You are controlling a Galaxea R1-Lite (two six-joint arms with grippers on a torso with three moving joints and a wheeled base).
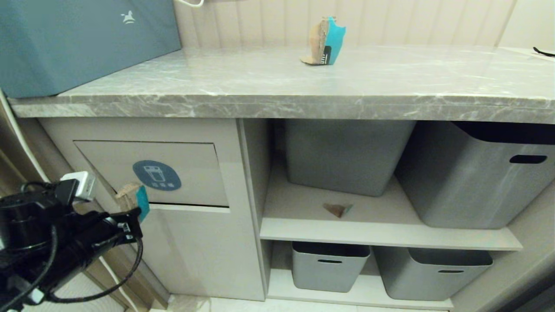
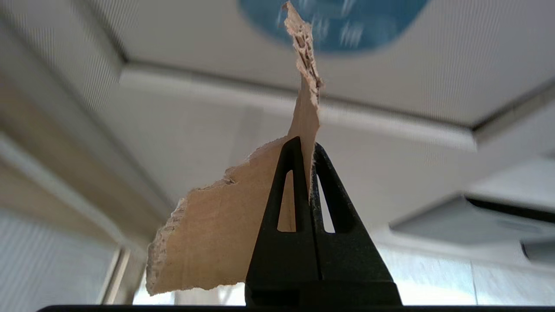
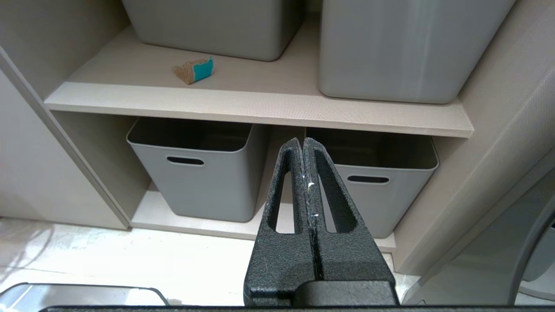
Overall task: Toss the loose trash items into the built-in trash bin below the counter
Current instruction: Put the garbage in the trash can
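A torn cardboard scrap, brown on one face and turquoise on the other, is gripped between the clenched jaws of the left gripper, which is seen at the lower left of the head view in front of the beige cabinet. The scrap is held upright just before the lower left corner of the swing flap of the built-in trash bin, close beside the round blue sticker with its white bin icon; whether scrap and flap are touching cannot be told. In the left wrist view the scrap is pinched near its edge by the black fingers, with its torn tip pointed toward the sticker. A second scrap is stood upright on the grey marble-look surface, well apart from the large teal-blue box at the surface's left end. A small flat triangular scrap is laid on the middle shelf, just in front of a grey storage bin; it is also shown in the right wrist view. The right gripper is held low before the shelves, jaws clenched on nothing, pointed at the two lower grey bins.
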